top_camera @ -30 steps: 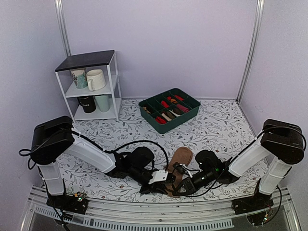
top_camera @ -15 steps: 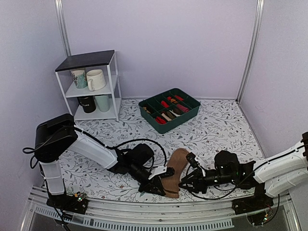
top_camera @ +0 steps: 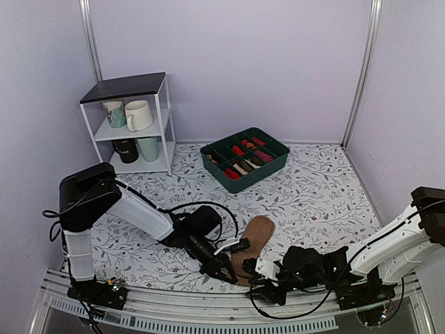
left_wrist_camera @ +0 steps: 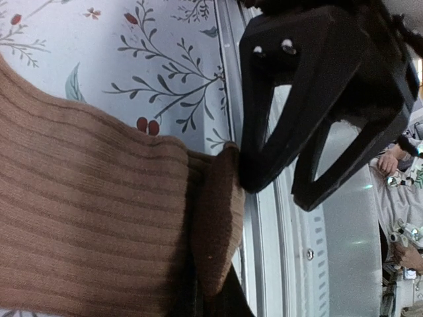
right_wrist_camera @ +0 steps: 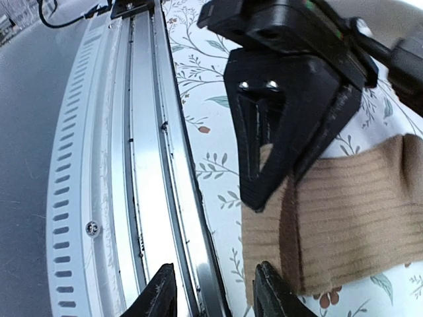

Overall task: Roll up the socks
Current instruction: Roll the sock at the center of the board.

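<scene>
The socks (top_camera: pixel 253 236) lie as a long tan-brown knit strip on the flowered table, running from mid-table toward the near edge. My left gripper (top_camera: pixel 224 268) is shut on their near end, where the darker brown cuff (left_wrist_camera: pixel 218 218) folds over. In the right wrist view the left gripper (right_wrist_camera: pixel 264 188) pinches that folded edge of the socks (right_wrist_camera: pixel 360 218). My right gripper (top_camera: pixel 259 289) hovers low over the near rail, open, with nothing between its fingers (right_wrist_camera: pixel 268 290). One of them stands just beside the socks' edge. The left wrist view shows the right gripper (left_wrist_camera: pixel 281 191) beyond the cuff.
A metal rail (top_camera: pixel 208 307) runs along the table's near edge, under the right gripper. A green divided box (top_camera: pixel 274 163) with rolled socks sits at the back middle. A white shelf (top_camera: pixel 165 118) with mugs stands at the back left.
The right gripper let go of the socks, opened and drew back low to the near rail. The left gripper kept its hold and shifted the socks' near end slightly toward the edge.
</scene>
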Controlling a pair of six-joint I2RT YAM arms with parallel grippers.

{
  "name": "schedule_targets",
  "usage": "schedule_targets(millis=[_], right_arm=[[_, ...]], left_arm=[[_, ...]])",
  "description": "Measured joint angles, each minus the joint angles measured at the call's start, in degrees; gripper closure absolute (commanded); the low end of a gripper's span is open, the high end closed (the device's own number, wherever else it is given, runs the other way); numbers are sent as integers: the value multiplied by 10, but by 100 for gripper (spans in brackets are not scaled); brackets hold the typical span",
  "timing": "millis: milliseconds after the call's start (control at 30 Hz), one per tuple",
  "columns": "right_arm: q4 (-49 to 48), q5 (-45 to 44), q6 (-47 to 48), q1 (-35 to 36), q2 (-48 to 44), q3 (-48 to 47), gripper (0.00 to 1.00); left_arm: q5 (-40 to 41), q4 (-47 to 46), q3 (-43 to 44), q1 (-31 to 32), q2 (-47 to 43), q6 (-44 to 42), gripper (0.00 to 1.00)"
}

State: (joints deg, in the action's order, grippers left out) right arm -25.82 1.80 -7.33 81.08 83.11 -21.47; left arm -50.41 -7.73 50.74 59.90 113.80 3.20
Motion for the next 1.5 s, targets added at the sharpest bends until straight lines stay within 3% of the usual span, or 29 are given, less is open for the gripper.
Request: schedule_targets(millis=[533,800,1000,1367,1467,1500], right_arm=[[44,-102,38,36,54,-48,57],[61,-153,48,39,-3,-34,55],[60,-145,55,39,-17,-24,54],[35,-132,54,39,60,-34,53],[27,-137,51,39,72,-42,59],[26,-138,49,39,75,-44,68]], left_arm=[[-8,-1,1,-2,3,3,100],[-14,0,0,-2,4,3,100],[-19,0,1,-3,7,3,100],[-21,1,1,-3,7,3,100],[-22,2,1,-3,7,3,100],[-22,2,1,-3,7,3,100]])
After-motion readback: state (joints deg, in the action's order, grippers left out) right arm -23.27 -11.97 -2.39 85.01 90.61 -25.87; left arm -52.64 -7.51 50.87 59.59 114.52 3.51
